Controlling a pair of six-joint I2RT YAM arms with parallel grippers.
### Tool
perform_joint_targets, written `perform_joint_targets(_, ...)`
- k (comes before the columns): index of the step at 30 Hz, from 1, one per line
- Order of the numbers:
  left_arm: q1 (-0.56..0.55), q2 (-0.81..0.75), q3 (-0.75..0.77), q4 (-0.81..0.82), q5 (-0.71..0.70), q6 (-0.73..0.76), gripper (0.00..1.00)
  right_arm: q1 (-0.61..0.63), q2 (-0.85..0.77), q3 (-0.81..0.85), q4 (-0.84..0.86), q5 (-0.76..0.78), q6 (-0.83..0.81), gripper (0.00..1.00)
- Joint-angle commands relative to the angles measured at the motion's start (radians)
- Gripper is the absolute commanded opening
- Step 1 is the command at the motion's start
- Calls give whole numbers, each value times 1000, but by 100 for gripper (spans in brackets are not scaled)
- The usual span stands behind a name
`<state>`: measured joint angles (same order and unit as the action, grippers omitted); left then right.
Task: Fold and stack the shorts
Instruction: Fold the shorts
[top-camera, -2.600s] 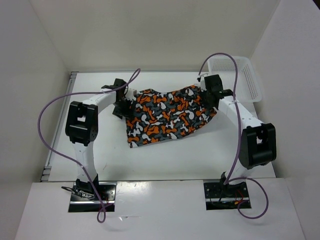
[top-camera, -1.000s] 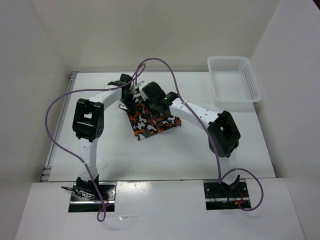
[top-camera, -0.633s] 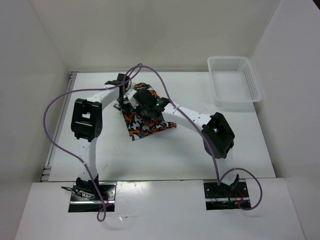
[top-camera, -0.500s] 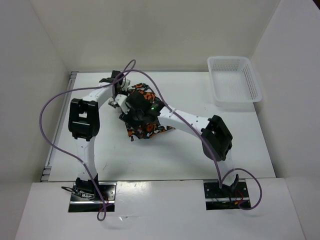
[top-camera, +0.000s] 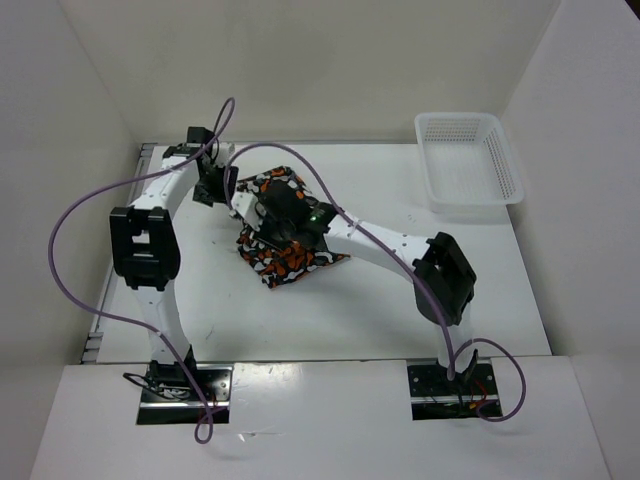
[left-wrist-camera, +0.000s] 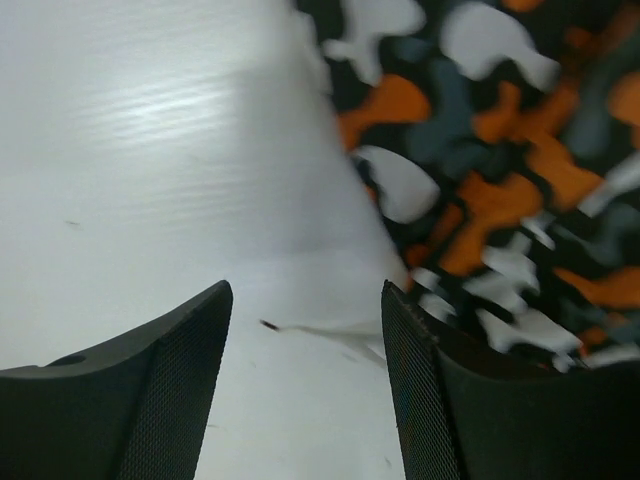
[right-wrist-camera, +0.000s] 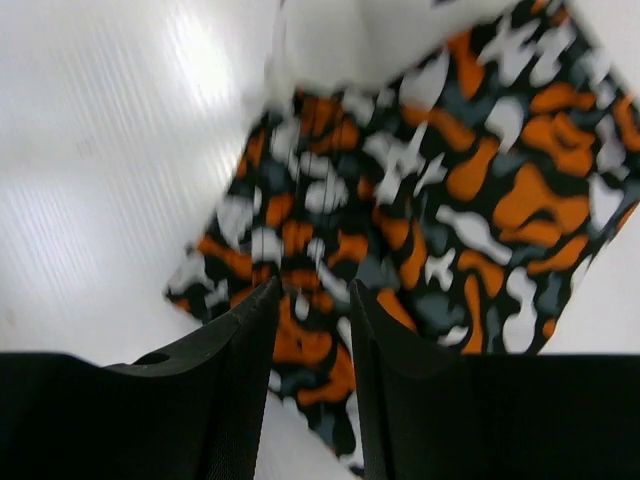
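The shorts (top-camera: 293, 262), camouflage-printed in orange, white, grey and black, lie folded into a small bundle left of the table's middle. My right gripper (top-camera: 265, 215) hovers over the bundle. In the right wrist view its jaws (right-wrist-camera: 310, 290) stand a little apart above the shorts (right-wrist-camera: 480, 180), with no cloth pinched between them. My left gripper (top-camera: 214, 188) is just off the bundle's far left corner. In the left wrist view it (left-wrist-camera: 305, 292) is open over bare table, with the shorts' edge (left-wrist-camera: 500, 180) to its right.
A white mesh basket (top-camera: 470, 160) stands at the back right corner, with nothing in it. Purple cables loop above both arms. White walls close in the table at the left, back and right.
The right gripper carried the shorts' right half over to the left, folding the spread cloth into a small bundle, and let go. The left gripper rose and moved a little to the left and back.
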<state>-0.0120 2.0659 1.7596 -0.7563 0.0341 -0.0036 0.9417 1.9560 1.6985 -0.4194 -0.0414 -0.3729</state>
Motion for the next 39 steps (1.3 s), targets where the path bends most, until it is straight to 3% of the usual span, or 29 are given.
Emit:
perform_joint_targets(1, -54, -72, -67, -92, 177, 4, 69, 0, -89, -147, 13, 52, -150, 41)
perform_joint_targets(7, -54, -72, -124, -143, 357, 4, 69, 0, -115, -238, 16, 43, -259, 67)
perform_joint_targets(16, -74, 8, -144, -196, 372, 4, 71, 0, -29, -218, 122, 124, -307, 69)
perform_joint_targets(20, -95, 17, -190, -173, 303, 4, 71, 0, -20, -218, 142, 133, -327, 69)
perform_joint_targets(22, -95, 29, -201, -163, 303, 4, 64, 0, -8, -218, 142, 133, -336, 69)
perform_joint_targets(26, -117, 59, -190, -163, 303, 4, 45, 0, 27, -197, 90, 61, -345, 62)
perform_joint_targets(30, -117, 56, -157, -186, 293, 4, 29, 0, 47, -197, 80, 41, -356, 36)
perform_joint_targets(31, -117, 56, -147, -201, 293, 4, 29, 0, 47, -197, 80, 41, -356, 22)
perform_joint_targets(34, -117, 33, -108, -236, 265, 4, 29, 0, 47, -197, 90, 63, -365, 4)
perform_joint_targets(39, -117, -15, -40, -285, 256, 4, 29, 0, -15, -209, 68, 72, -365, 0)
